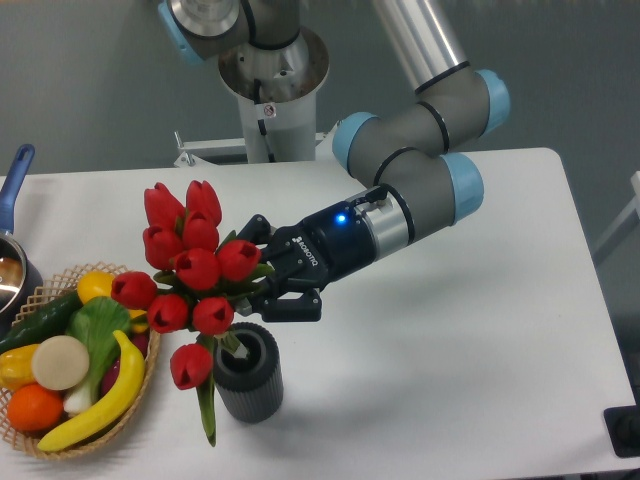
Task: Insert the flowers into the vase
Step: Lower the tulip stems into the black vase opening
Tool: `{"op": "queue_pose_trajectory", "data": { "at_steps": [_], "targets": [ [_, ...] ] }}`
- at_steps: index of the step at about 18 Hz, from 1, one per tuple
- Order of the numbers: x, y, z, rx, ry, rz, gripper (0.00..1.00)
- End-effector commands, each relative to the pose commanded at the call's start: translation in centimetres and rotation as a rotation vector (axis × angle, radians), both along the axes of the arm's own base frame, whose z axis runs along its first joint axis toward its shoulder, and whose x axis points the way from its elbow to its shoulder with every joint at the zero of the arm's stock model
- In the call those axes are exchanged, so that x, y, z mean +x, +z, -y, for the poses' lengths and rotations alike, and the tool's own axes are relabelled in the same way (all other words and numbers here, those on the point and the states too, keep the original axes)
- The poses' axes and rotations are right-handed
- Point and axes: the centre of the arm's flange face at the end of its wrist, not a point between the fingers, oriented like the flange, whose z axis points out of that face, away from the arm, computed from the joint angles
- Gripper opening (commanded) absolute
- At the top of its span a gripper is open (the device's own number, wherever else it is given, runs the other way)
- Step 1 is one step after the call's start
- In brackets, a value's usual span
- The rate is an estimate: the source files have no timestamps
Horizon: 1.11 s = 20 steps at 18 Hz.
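The gripper (pixel 262 277), closed on the stems of the flowers (pixel 190 270), holds them tilted left, stem ends at the mouth of the vase (pixel 248 372) directly below.

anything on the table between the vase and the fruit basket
No separate object. In the camera view only a drooping tulip and leaf of the flowers hang between the vase and the wicker basket.

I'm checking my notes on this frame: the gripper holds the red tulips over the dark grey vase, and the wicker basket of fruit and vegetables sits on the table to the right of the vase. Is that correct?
Not quite. In the fixed camera view, the wicker basket sits to the left of the vase, at the table's left edge. The rest stands: the gripper holds the red tulips over the dark grey vase.
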Motion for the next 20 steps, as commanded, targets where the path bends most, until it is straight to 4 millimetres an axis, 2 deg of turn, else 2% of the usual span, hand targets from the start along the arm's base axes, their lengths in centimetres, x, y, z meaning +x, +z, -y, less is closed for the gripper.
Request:
{"op": "queue_pose_trajectory", "data": {
  "at_steps": [5,9,12,16,20],
  "targets": [
    [-0.3,-2.1,-0.1,-0.005,0.004,0.008,0.33],
    [0.3,-5.0,0.6,-0.017,0.014,0.021,0.33],
    [0.3,-5.9,0.7,-0.025,0.016,0.03,0.33],
    [-0.3,-8.2,0.7,-0.03,0.023,0.038,0.34],
    [-1.3,-9.5,1.2,-0.041,0.039,0.053,0.34]
  ]
}}
